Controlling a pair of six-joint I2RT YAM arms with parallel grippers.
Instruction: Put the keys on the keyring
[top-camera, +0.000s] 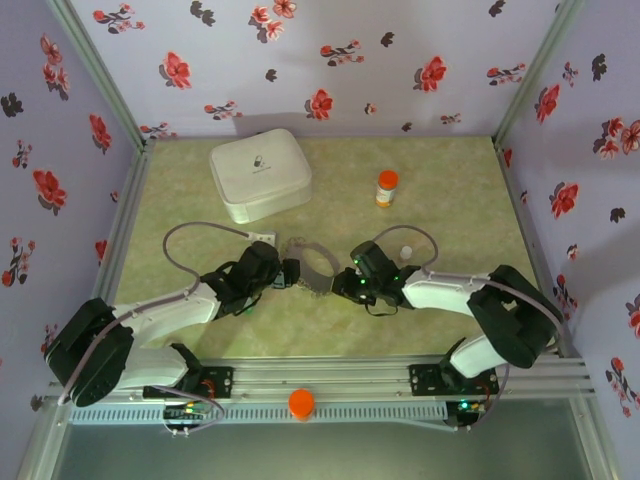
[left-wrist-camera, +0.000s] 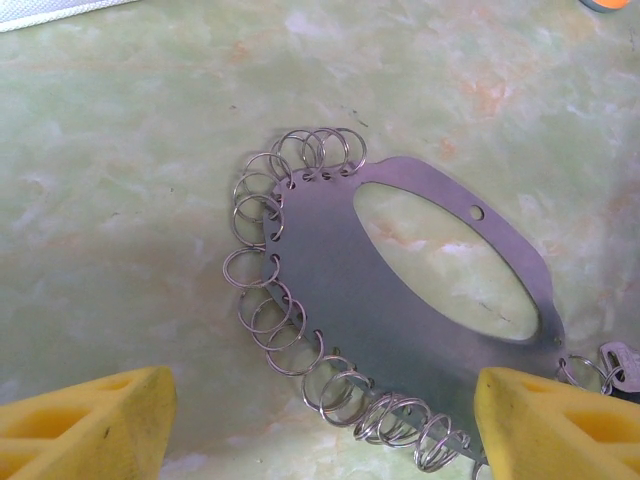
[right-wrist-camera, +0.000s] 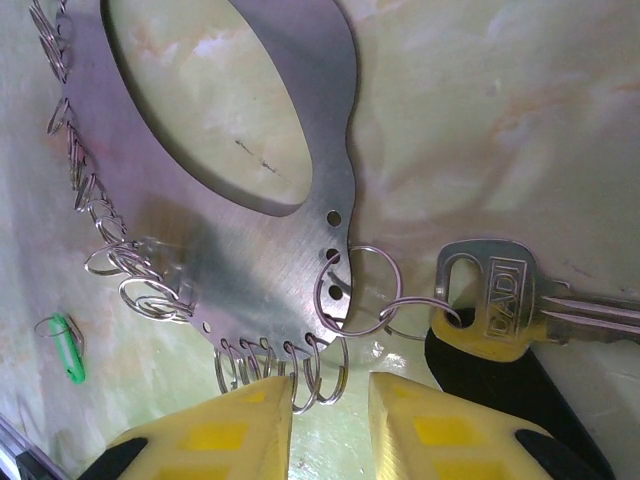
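The keyring is a flat grey metal plate with an oval cut-out and several split rings along its edge, lying between both grippers. A silver key hangs from a ring linked to a ring on the plate. A black rounded head lies under that key. A small green piece lies left of the plate; I cannot tell if it is a key. My left gripper is open, above the ringed edge. My right gripper is closing, with two rings reaching between its fingers.
A white zip case sits at the back left and an orange-capped pill bottle at the back middle. A tiny white cap lies by the right arm. An orange knob is on the front rail.
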